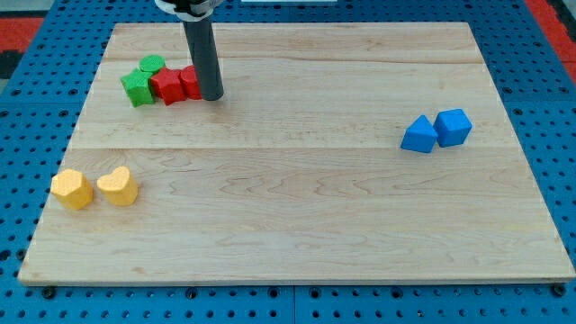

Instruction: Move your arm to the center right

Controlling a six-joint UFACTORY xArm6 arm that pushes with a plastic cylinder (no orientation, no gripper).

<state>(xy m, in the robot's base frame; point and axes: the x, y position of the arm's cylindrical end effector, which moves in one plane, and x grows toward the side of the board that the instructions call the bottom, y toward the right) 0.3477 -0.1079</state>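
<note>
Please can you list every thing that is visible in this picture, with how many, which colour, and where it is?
green blocks: two, green, upper left of the board, touching the red ones.
red blocks: two, red, just right of the green ones.
yellow blocks: two, yellow, lower left, side by side.
blue blocks: two, blue, centre right, touching.
board: one, pale wood, on a blue perforated surface.
my tip: one, dark rod end, against the right side of the red blocks.

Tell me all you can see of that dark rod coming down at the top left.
It is my rod, a straight, dark, matt cylinder standing nearly upright from a mount cut off at the view's top. My tip rests on the wooden board, against the right side of a red block.
</note>
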